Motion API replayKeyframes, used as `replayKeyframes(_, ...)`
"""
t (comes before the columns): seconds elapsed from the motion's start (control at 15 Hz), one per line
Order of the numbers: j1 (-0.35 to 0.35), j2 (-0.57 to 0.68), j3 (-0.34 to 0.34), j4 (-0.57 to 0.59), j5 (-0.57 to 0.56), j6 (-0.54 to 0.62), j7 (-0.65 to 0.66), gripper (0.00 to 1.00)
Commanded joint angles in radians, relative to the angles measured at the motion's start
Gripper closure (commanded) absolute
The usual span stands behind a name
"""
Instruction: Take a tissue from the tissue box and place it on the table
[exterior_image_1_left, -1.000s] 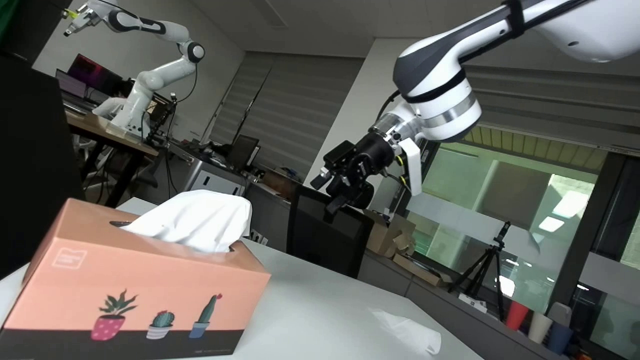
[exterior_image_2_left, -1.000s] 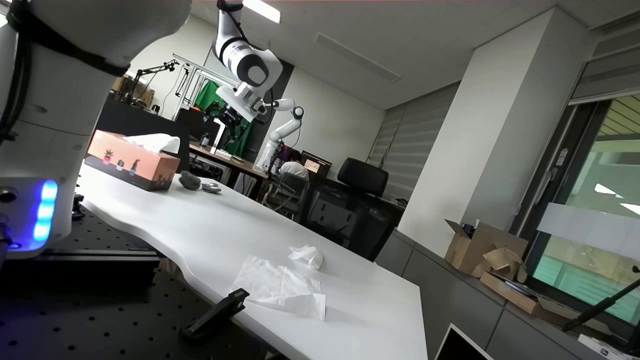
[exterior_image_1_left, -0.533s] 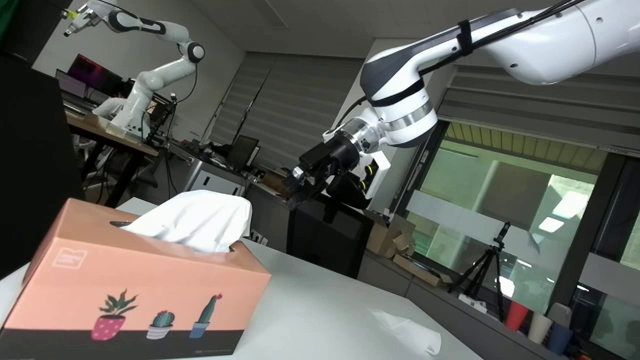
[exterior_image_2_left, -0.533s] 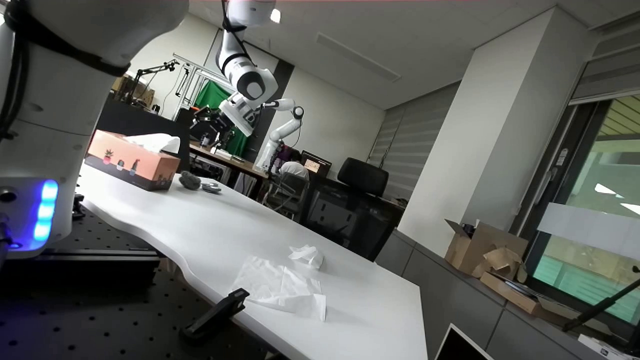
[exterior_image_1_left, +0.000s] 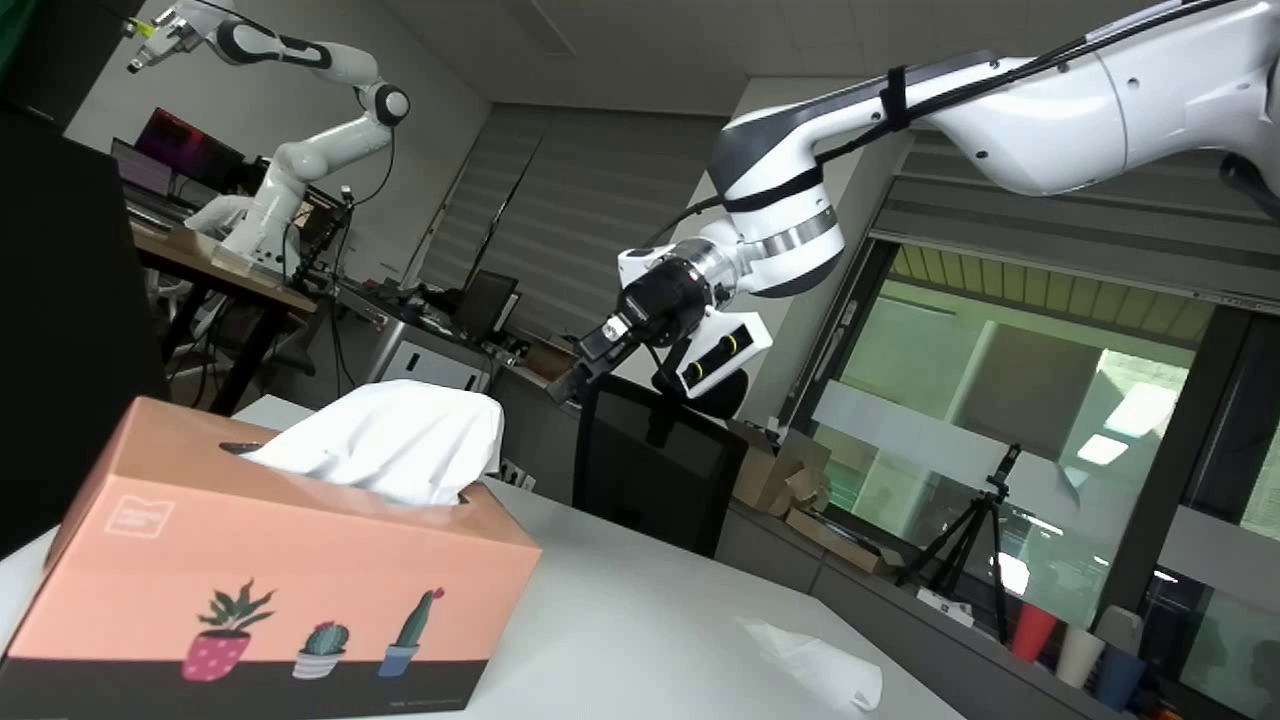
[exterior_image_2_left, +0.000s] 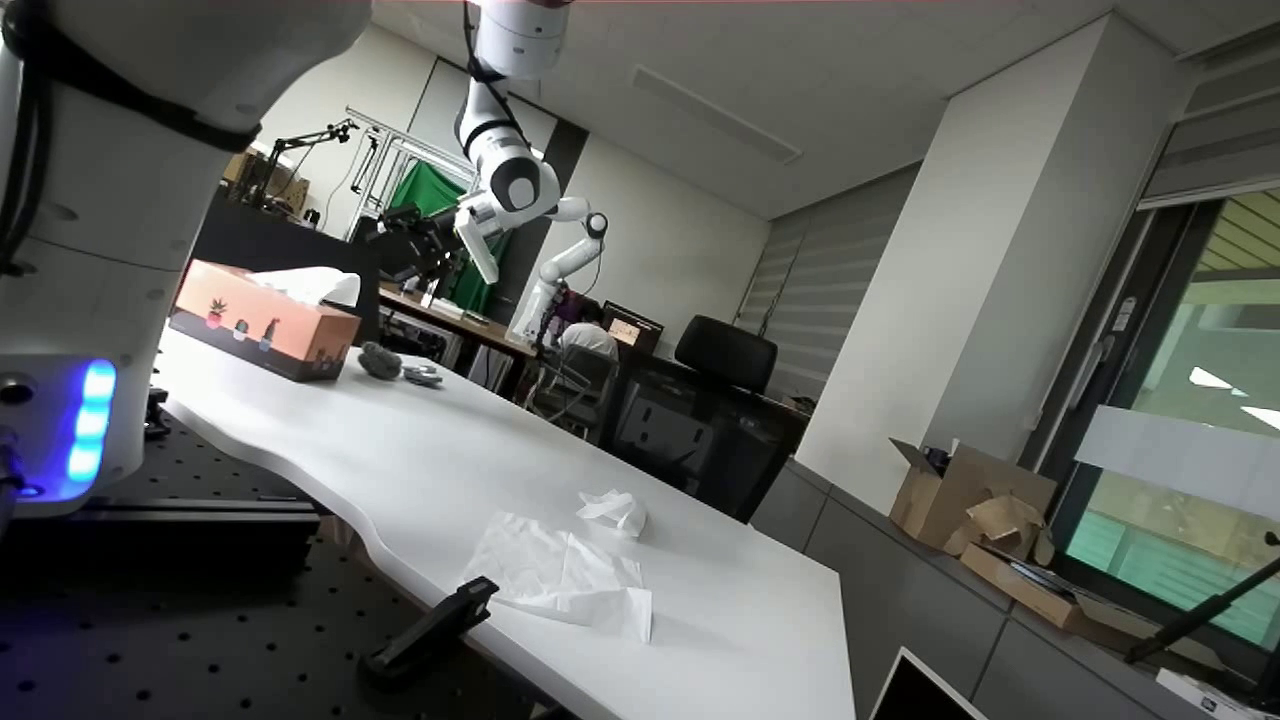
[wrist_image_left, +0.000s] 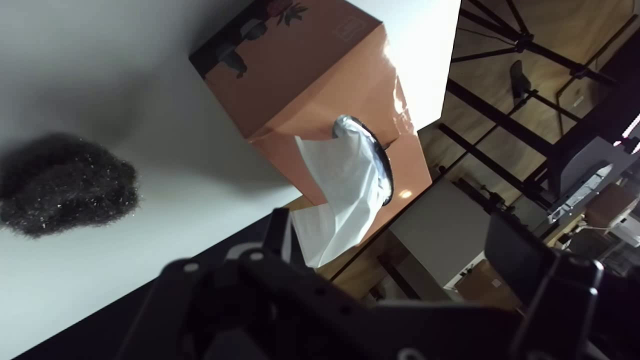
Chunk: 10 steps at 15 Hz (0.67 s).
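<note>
Tissue box (exterior_image_1_left: 300, 560). Stood on the tabletop (exterior_image_2_left: 400, 430); was faced in smooth salmon card above a dark grey band, printed with potted plants; was cut off at the lower left in an exterior view. Tissue (wrist_image_left: 345, 185). Rose from the box's top, white, softly folded, with lower part hidden inside. Fingers (wrist_image_left: 517, 260). Stood wide apart, black, clear of the tissue; were hard to make out against a dark background in an exterior view. White sheets (exterior_image_2_left: 560, 575). Lay thin and crumpled, well apart from the box. Fuzzy dark lump (wrist_image_left: 67, 185). Lay near the box, cut off at left in the wrist view.
</note>
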Motion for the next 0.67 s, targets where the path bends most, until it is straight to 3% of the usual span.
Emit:
replayKeyframes(0.0, 0.012, 0.004, -0.015, 0.011, 0.007, -0.014, -0.008, 0.00)
replayKeyframes(0.6, 0.021, 0.015, -0.033, 0.003, -0.041, 0.036, -0.075, 0.00)
